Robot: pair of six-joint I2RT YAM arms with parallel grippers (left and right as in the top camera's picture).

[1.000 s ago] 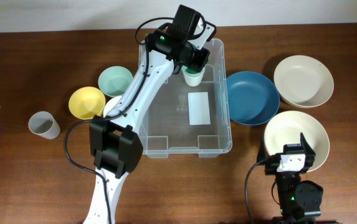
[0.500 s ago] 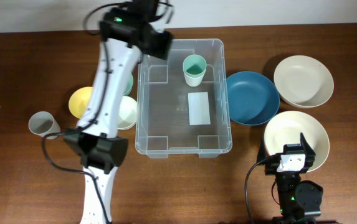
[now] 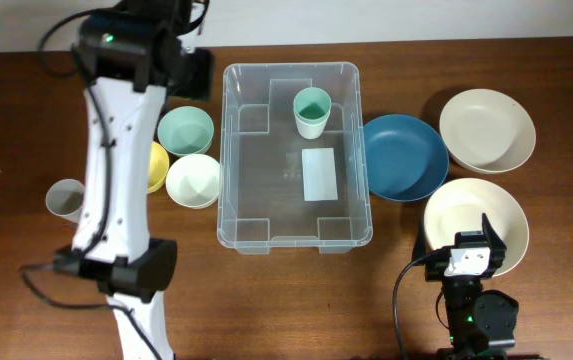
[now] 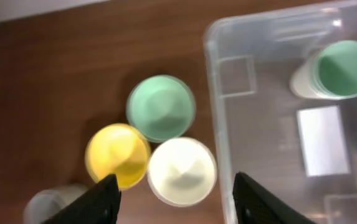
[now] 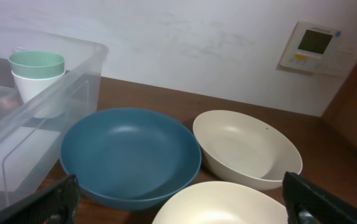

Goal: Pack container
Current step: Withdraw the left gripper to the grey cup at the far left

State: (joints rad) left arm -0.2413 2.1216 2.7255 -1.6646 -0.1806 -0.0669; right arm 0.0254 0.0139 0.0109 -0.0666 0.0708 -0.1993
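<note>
The left gripper [image 4: 175, 196], empty with fingers part open, is hovering above the mint bowl [image 4: 161, 107], yellow bowl [image 4: 117, 154] and white bowl [image 4: 182, 170], just left of the container [image 3: 224, 150]. The container is sitting mid-table, holding two stacked cups. The next move probably calls for moving further left, away from the container. The right gripper [image 5: 187, 204] is resting wide apart, near right.

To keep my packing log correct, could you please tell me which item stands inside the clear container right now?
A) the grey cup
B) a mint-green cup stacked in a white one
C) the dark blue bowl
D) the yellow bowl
B: the mint-green cup stacked in a white one stands upright in the clear container, while the dark blue bowl, the yellow bowl and the grey cup all sit outside it.
</note>
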